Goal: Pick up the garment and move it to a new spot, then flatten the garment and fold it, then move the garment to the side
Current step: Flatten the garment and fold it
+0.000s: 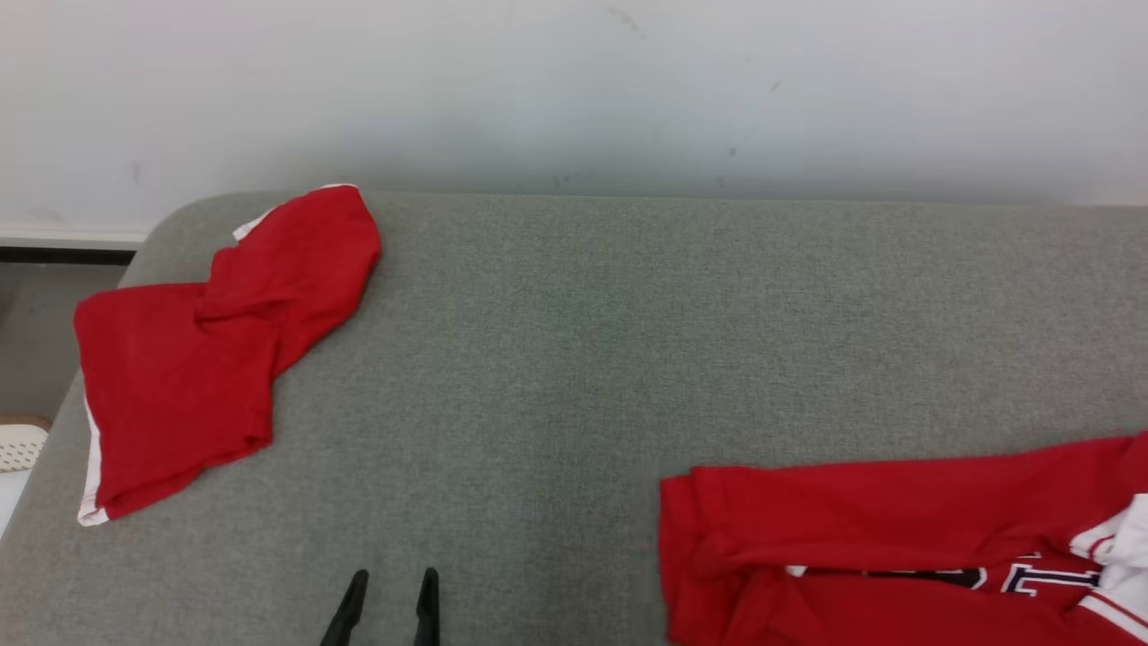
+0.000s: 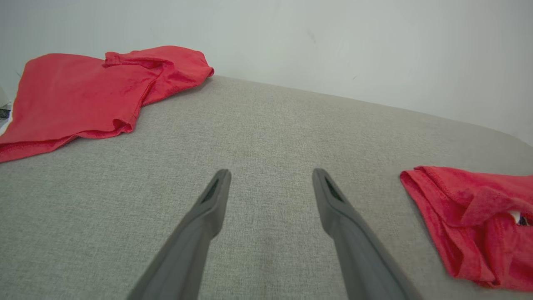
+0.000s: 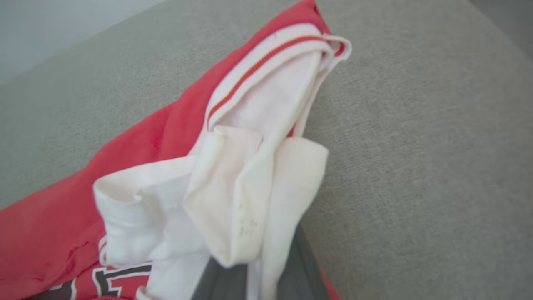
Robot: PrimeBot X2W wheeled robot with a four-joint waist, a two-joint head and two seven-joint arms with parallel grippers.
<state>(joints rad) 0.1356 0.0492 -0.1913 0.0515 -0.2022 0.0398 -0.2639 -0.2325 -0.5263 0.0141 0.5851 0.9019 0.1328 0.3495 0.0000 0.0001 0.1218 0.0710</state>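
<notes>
With another red garment [image 1: 206, 350] at ten o'clock on the grey cushion [image 1: 574, 359] and the left gripper [image 1: 395, 574] spread open at six, the lettered jersey [image 1: 879, 520] lies crumpled at four o'clock, the right gripper [image 3: 258, 271] pinching its white fold, so the pickup is in hand and next probably calls for a lift clear toward the centre.

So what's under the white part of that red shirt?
Two dark gripper fingers, pinching the white part of the shirt. Their tips are covered by cloth. Grey cushion lies beneath.
</notes>
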